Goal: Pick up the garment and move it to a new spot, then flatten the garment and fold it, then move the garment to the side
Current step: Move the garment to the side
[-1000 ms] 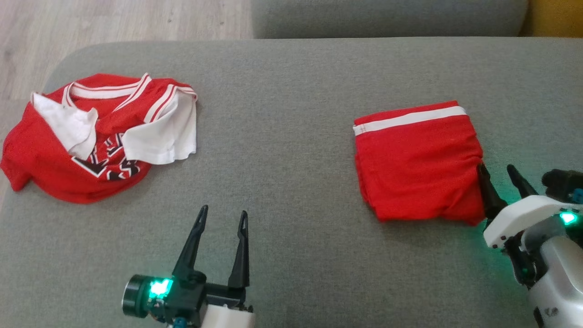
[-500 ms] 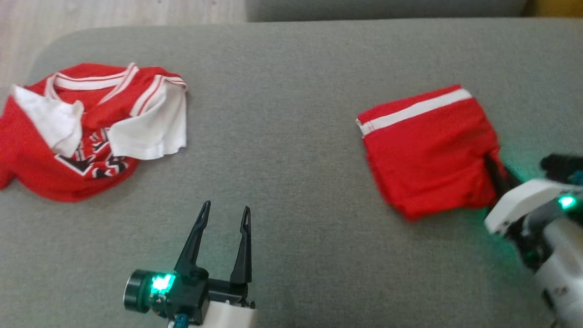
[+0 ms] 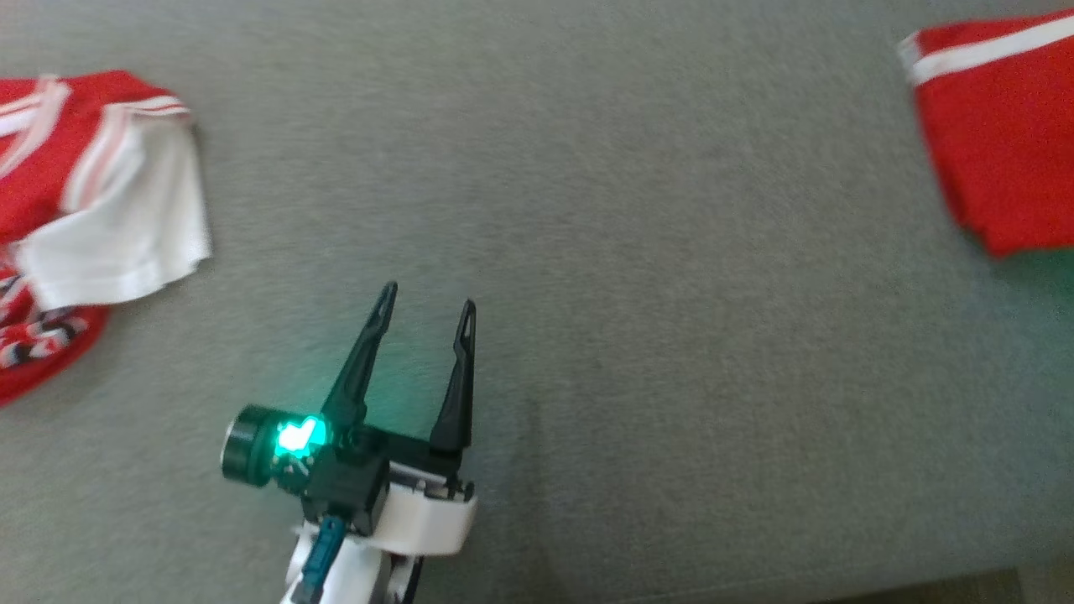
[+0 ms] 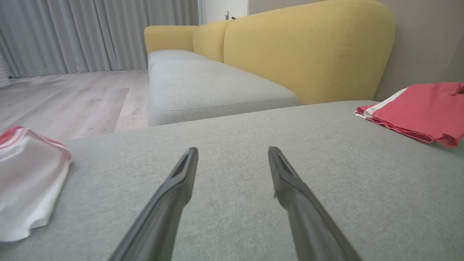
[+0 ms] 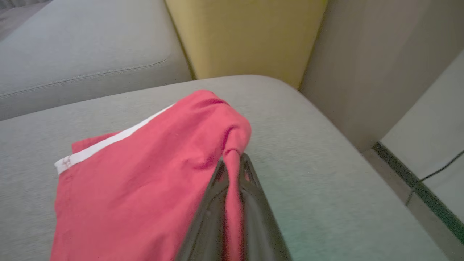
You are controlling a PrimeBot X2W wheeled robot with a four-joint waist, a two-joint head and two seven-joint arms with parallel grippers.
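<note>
farthest left, a crumpled red and white jersey [image 3: 92, 210] lay on the grey cushion [image 3: 629, 294], cut off by the left edge of the head view, with a white sleeve spread toward the middle. right of it and nearer, the left gripper [image 3: 428, 298] hovered low over bare cushion with its jaws wide and nothing between them. its tips pointed to the far side, and a green light glowed on its body. in the left wrist view the left gripper [image 4: 232, 150] had the jersey [image 4: 29, 181] to its left and the garment [image 4: 420, 105] well off to its right. a wood floor [image 4: 72, 98] and a yellow sofa back [image 4: 308, 50] lay beyond. at the far right of the cushion was the garment [image 3: 998, 143], folded, red with a white stripe along its far edge. the right gripper [image 5: 233, 161] was clamped tight on the right edge of the garment [image 5: 145, 174], bunching the cloth into a raised peak while the rest lay on the cushion.
</note>
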